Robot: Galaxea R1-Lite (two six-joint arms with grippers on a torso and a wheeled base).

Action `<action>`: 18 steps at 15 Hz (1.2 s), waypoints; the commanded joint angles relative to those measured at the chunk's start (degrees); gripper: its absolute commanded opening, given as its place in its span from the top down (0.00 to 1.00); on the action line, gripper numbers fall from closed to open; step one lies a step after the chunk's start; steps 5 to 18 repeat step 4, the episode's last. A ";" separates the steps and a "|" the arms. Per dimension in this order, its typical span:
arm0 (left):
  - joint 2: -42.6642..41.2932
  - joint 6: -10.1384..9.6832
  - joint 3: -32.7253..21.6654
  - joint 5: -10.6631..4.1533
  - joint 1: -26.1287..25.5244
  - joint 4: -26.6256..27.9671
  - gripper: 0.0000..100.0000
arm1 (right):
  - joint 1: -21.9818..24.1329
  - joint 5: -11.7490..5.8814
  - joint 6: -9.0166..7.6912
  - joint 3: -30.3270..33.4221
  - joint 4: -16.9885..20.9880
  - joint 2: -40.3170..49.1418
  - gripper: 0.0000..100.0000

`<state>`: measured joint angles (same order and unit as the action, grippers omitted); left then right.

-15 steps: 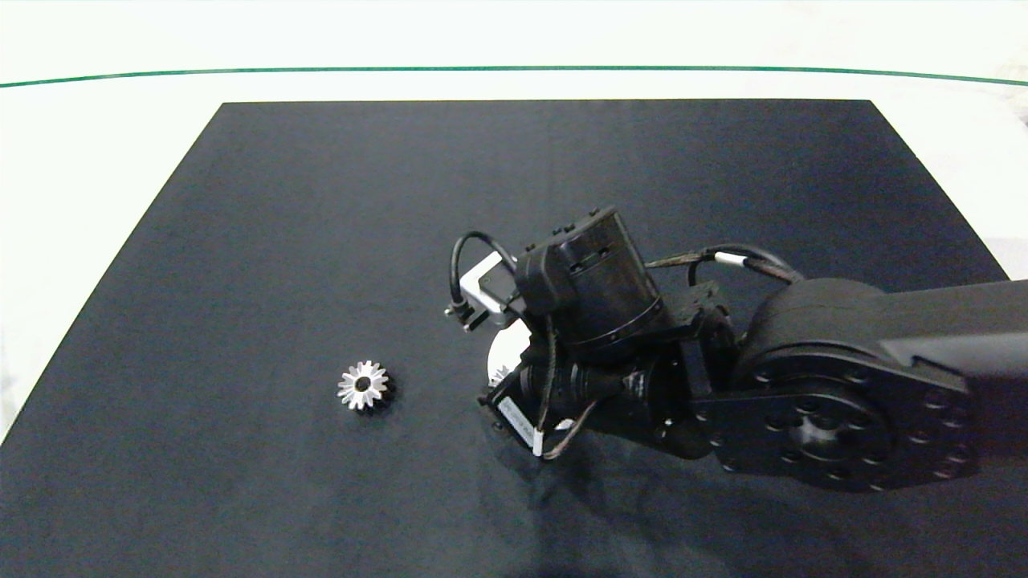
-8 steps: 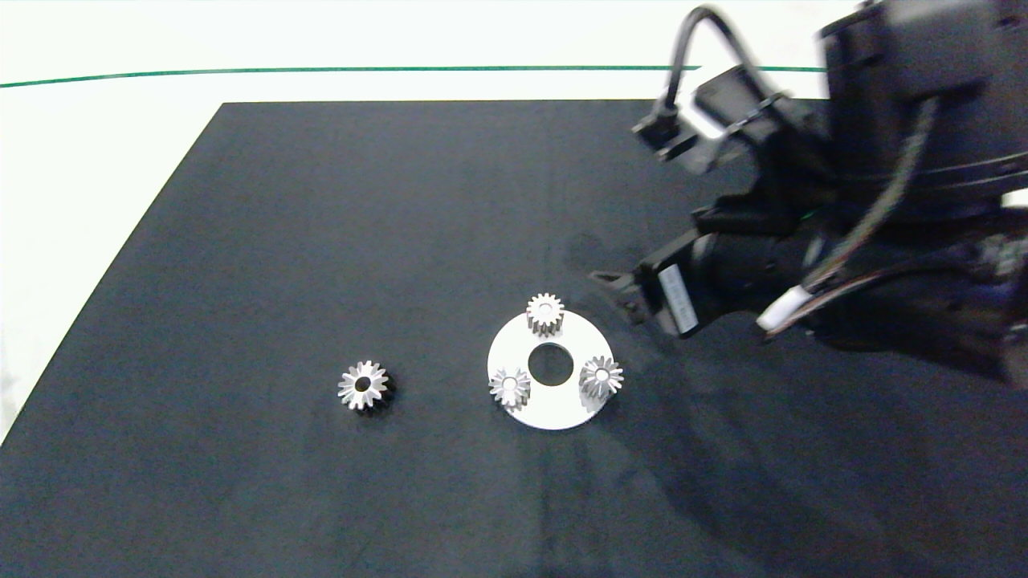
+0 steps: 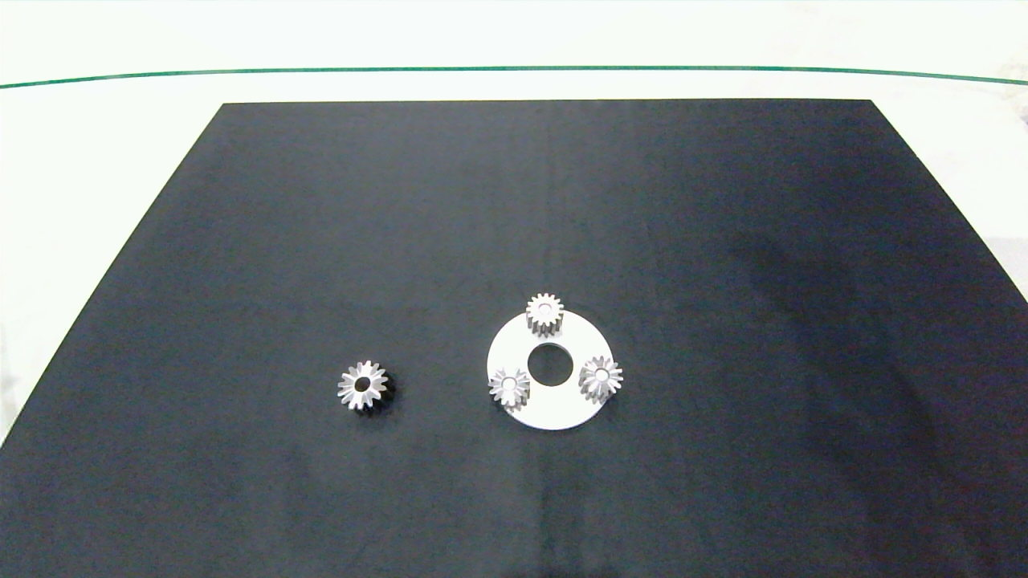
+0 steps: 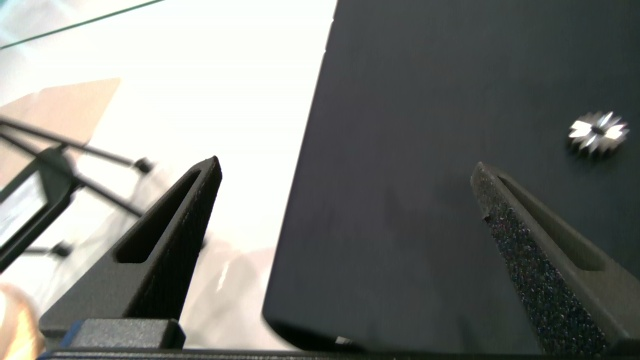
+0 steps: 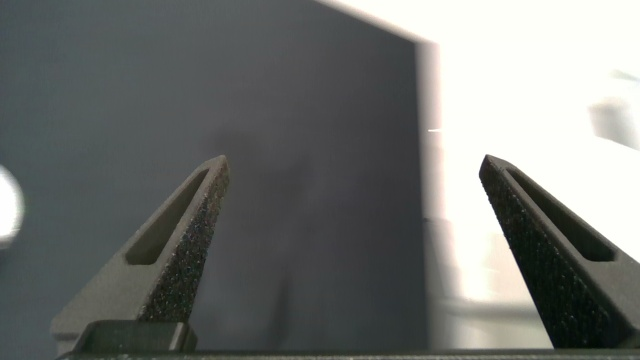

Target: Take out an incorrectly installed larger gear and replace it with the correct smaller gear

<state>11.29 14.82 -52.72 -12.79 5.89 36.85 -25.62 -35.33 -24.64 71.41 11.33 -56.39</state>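
Larger gear and smaller gear both rest on the big white worktop [image 3: 80, 201], on top of a wide black mat [image 3: 482, 201]. No arm shows in the head view.

The left gripper [image 4: 345, 170] hangs over the mat's edge with its fingers spread wide and nothing between them. The right gripper [image 5: 355, 163] is also over an edge of the mat, and it is spread wide and empty too.

Near the middle of the mat lies a round white plate [image 3: 554, 413] with a hole in its middle. Three little gears sit on it, around the hole.

The larger gear [image 3: 363, 385] with the long pointy teeth lies flat on the bare mat, well apart from the plate. The left wrist view sees it too.

The smaller gear [image 3: 510, 387] sits on the plate's edge nearest the larger gear.

I think the swap is done: the wrong gear is off and a small one is in its place. The next move looks easy. Both arms only need to keep away, and someone could check that the small gear sits flat.
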 commanded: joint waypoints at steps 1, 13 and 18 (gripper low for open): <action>-5.84 -0.06 0.52 -0.13 1.58 4.10 0.00 | 18.51 -0.44 -4.63 -1.80 1.95 21.68 0.00; -6.10 -6.39 0.87 -0.04 0.00 5.25 0.00 | 28.61 -0.44 -4.54 -5.93 3.79 34.42 0.00; -6.10 -6.39 0.87 -0.04 0.00 5.25 0.00 | 28.61 -0.44 -4.54 -5.93 3.79 34.42 0.00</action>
